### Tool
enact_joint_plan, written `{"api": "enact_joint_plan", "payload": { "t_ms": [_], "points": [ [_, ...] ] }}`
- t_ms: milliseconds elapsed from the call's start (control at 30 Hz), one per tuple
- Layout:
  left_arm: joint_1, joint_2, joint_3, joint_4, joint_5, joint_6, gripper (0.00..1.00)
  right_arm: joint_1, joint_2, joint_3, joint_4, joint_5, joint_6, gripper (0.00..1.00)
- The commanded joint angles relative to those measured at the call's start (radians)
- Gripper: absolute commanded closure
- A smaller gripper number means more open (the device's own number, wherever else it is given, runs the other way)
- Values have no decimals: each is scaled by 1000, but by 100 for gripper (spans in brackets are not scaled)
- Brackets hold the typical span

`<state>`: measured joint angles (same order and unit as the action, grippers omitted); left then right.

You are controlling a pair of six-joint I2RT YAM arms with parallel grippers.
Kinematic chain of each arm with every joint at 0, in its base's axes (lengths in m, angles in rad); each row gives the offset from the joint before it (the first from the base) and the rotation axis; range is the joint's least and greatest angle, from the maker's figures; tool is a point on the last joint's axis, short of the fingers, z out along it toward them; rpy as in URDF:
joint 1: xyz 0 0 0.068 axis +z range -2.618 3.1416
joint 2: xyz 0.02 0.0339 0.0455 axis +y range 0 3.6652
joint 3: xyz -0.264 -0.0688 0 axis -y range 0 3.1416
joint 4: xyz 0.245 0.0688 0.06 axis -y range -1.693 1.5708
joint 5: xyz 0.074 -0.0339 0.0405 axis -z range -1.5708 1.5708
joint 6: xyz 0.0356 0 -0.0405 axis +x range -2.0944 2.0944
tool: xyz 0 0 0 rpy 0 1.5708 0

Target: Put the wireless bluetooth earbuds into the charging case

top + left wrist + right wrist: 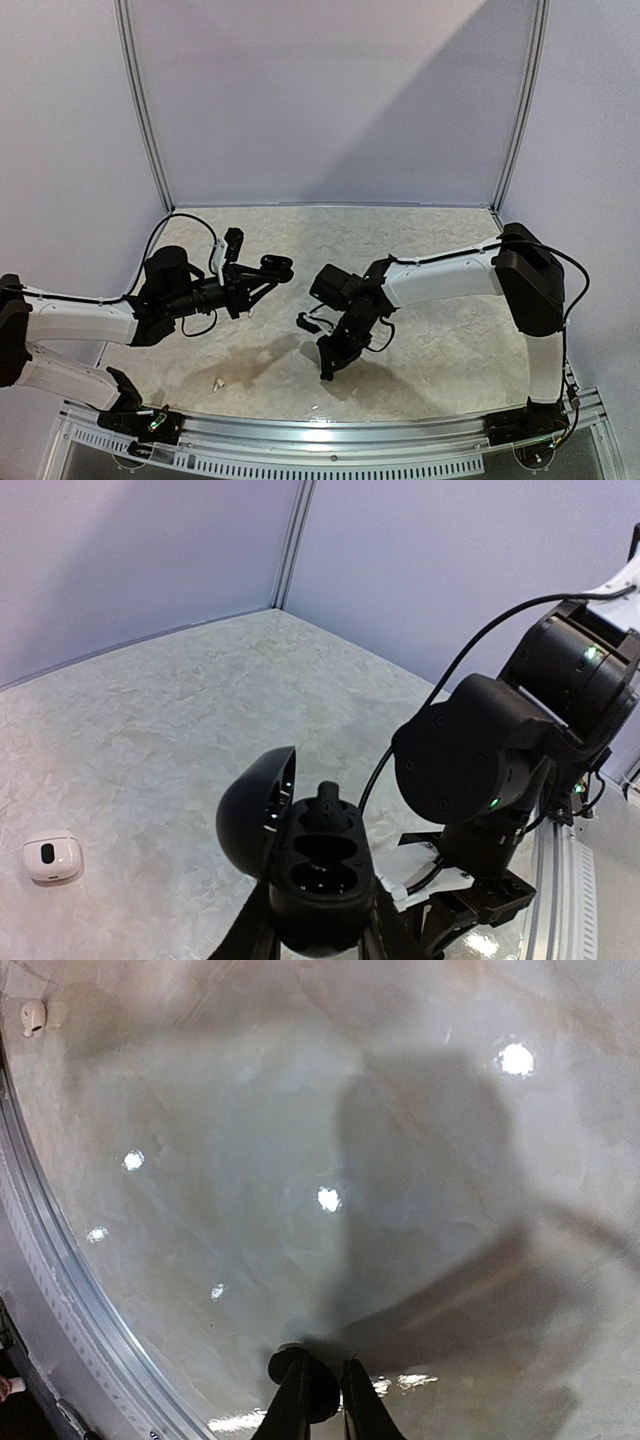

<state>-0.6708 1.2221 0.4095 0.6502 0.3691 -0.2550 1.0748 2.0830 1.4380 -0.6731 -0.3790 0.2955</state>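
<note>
The left gripper is clamped on the black charging case and holds it in the air over the left half of the table, lid swung open. The near well looks empty. A dark stub stands just behind it, a black bud in the far well.

The right gripper points straight down near the table's near edge, about mid-width. Its fingers are almost pressed together, with a black earbud at their tips, pinched as far as I can make out. A white earbud lies loose by the near edge, left of middle.

I'd say this is the pick-up of the black bud, with the other already seated. Next it wants a firm enough pinch to lift the bud, then a carry to the open case. The bud must be turned to match a well before it is lowered in
</note>
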Motion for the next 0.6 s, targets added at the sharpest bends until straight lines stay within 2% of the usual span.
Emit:
{"api": "enact_joint_plan", "payload": {
  "t_ms": [0,67,567],
  "points": [
    [13,-13,-14,-1,0,15,100,30,-8,-33,-28,-50,22,95],
    [13,-15,-14,-1,-1,16,100,31,-9,-33,-29,-55,22,100],
    [11,-16,-20,8,3,17,100,28,-115,-23,13,26,65,100]
  ]
}}
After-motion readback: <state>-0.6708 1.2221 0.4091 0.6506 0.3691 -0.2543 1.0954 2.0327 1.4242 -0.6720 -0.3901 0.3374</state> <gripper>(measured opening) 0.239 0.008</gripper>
